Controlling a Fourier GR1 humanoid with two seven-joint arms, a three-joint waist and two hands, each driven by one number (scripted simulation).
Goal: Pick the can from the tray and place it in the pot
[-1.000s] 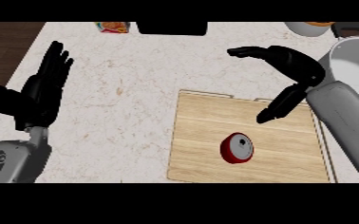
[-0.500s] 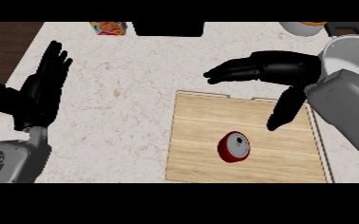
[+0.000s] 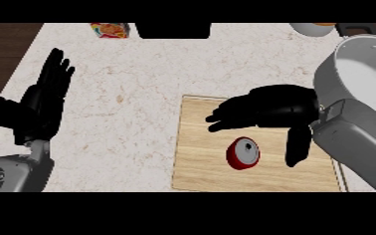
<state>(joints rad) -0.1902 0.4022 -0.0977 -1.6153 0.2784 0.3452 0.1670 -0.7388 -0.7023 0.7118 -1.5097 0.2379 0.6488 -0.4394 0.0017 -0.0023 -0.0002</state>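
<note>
Right hand (image 3: 275, 110) fingers spread, empty, above can (image 3: 243, 153) standing on tray (image 3: 202, 164). Drop lower, straddle can before closing. Left hand (image 3: 43, 102) flat, resting.

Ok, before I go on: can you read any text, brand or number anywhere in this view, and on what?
No text can be read anywhere.
Red can on the wooden tray: grey top shows, no legible label.
Colourful packet at the counter's far edge: print too blurred to read.
Pot: no markings visible.
</note>
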